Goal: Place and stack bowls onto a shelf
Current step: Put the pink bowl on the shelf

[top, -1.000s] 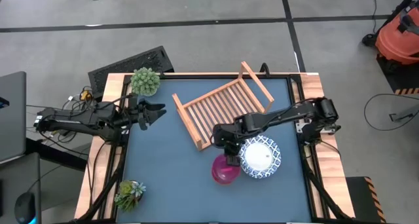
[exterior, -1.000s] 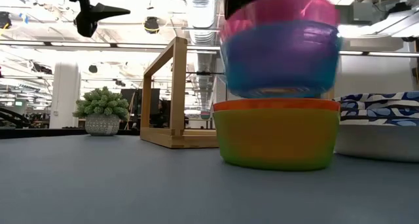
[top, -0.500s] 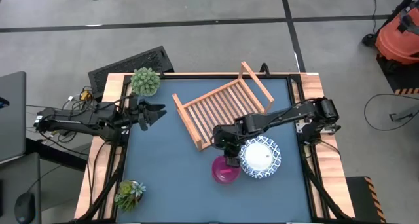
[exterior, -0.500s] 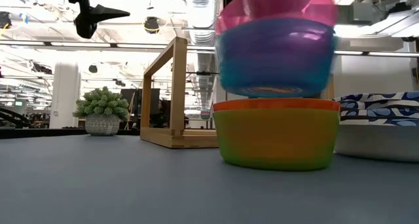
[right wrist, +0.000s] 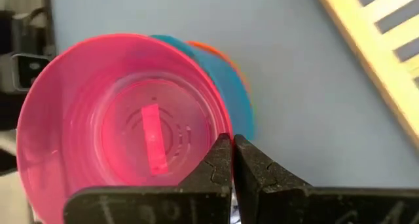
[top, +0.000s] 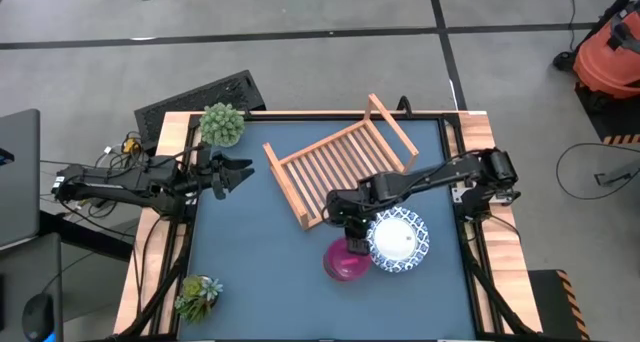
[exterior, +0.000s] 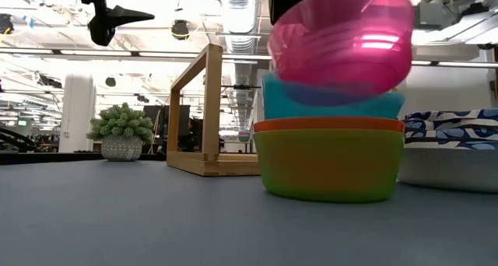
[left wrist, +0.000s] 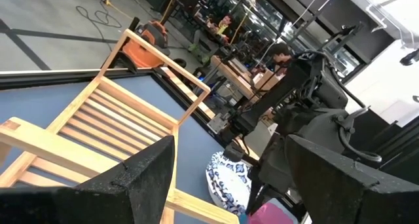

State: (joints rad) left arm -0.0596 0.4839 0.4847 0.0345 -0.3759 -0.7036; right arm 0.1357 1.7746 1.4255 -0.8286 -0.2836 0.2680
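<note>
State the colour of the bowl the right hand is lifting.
Pink: the small round translucent plastic bowl pinched by the right hand, clearest in the right wrist view.

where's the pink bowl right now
In the high view the pink bowl is at the table's near right-centre, pinched at its rim by the right gripper, beside the white patterned bowl. The low view shows it tilted above a stack of bowls.

Light: bright, even, from ceiling strips at 12 in low view | Shadows: soft, faint on table (top: 260,252) | Glare: white streak on pink bowl (exterior: 342,52) | Blur: pink bowl smeared in low view; fingers (right wrist: 222,165) soft in right wrist view | Left wrist view: white blowout at 2
</note>
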